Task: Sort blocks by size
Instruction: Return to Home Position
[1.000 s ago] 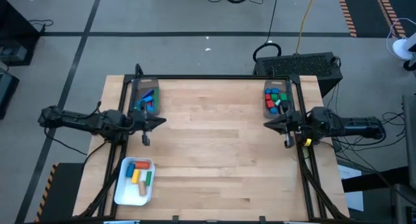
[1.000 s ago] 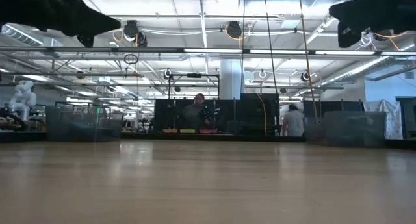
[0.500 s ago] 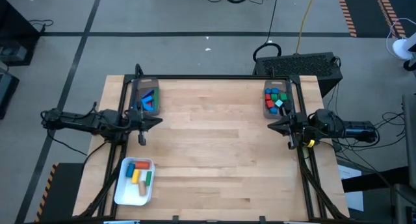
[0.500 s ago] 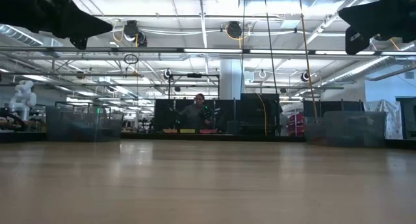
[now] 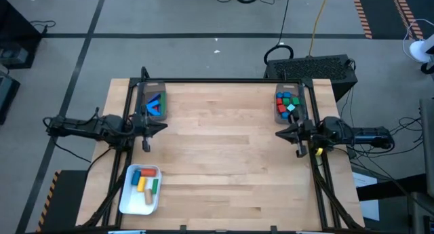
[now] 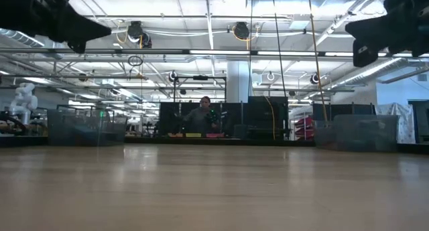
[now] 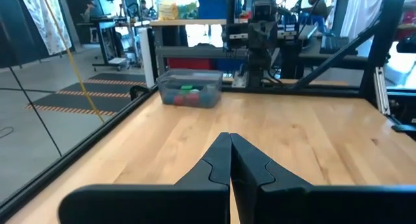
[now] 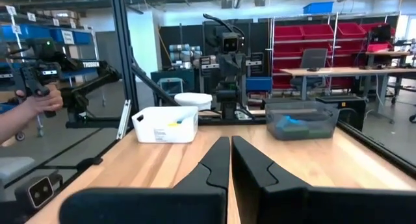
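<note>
The blocks lie in three containers. A clear bin [image 5: 152, 102] at the far left holds blue, red and green ones. A clear bin [image 5: 290, 105] at the far right holds red, green and blue ones. A white tray [image 5: 140, 188] at the near left holds orange, yellow, green and tan cylinders. My left gripper [image 5: 165, 126] hangs shut and level over the table's left edge, near the left bin, with nothing between its fingers [image 7: 230, 146]. My right gripper [image 5: 276, 133] hangs shut and level over the right edge, just on the near side of the right bin, also holding nothing [image 8: 230, 149].
The bare wooden tabletop [image 5: 224, 159] spreads between the two arms. A black frame [image 5: 217, 81] runs round the table's edges. In the right wrist view a person's hand [image 8: 36, 102] holds a device beyond the table's near side.
My left gripper has drawn back toward the table's left edge, staying level and shut. My right gripper has sunk a little, still shut. The blocks and containers have not moved.
</note>
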